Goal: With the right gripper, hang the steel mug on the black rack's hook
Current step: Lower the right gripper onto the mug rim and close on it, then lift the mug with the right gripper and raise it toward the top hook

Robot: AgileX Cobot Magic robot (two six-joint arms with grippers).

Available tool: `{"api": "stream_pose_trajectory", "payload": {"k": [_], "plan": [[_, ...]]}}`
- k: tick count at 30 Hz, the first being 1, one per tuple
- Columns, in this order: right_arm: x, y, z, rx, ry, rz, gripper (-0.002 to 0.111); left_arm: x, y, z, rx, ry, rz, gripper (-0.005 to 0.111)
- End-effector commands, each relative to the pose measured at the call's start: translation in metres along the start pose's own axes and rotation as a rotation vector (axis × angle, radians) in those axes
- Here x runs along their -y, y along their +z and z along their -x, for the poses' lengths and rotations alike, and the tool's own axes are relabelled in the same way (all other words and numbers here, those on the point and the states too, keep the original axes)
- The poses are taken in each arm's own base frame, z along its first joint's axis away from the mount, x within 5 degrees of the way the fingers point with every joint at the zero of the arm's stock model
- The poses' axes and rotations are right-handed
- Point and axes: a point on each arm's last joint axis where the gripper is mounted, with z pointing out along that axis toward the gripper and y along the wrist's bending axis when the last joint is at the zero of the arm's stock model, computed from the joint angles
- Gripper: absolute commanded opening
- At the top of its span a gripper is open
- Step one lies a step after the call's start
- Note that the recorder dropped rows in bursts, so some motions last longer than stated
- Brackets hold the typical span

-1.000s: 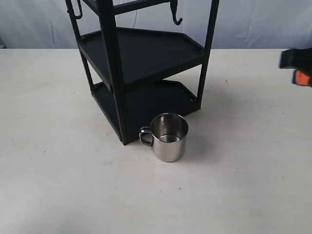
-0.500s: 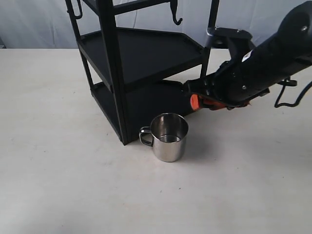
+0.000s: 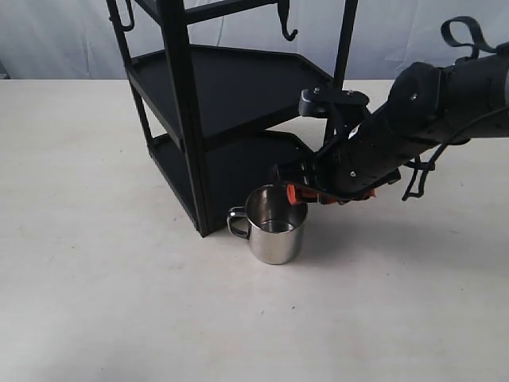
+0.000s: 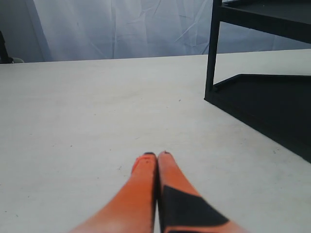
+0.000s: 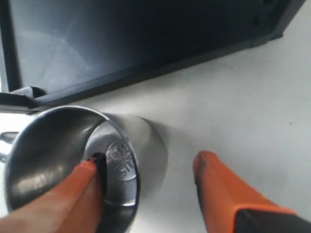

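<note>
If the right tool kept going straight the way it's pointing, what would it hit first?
Most likely the steel mug. The right tool is open and straddles the mug's wall: one finger is inside the cup, the other outside, so going on it would probably meet the mug's bottom or the table.

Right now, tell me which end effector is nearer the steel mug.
Right. The right end effector straddles the steel mug wall at its rim, one finger inside, one outside. The left end effector sits closed over bare table, no mug in its view.

Soft even light, faint shadows
</note>
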Motion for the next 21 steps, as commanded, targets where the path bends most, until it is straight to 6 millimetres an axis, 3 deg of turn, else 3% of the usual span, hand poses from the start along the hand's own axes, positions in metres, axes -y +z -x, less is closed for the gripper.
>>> {"api": "stream_pose_trajectory", "payload": {"k": [1, 9, 11, 13, 14, 21], "plan": [[0.002, 0.012, 0.001, 0.006, 0.010, -0.012, 0.053, 0.000, 0.000, 0.001, 0.010, -0.003, -0.002, 0.000], [0.006, 0.026, -0.004, -0.037, 0.040, -0.016, 0.051, 0.000, 0.000, 0.001, 0.010, -0.003, -0.002, 0.000], [0.006, 0.026, -0.004, -0.044, 0.040, -0.015, 0.034, 0.000, 0.000, 0.001, 0.010, -0.003, -0.002, 0.000], [0.005, 0.026, -0.005, -0.054, 0.040, -0.013, 0.007, 0.000, 0.000, 0.001, 0.010, -0.003, -0.002, 0.000], [0.005, 0.026, -0.006, -0.058, 0.040, -0.012, 0.000, 0.000, 0.000, 0.001, 0.010, -0.003, -0.002, 0.000], [0.004, 0.025, -0.013, -0.140, 0.032, -0.001, -0.001, 0.000, 0.000, 0.001, 0.010, -0.003, -0.002, 0.000]]}}
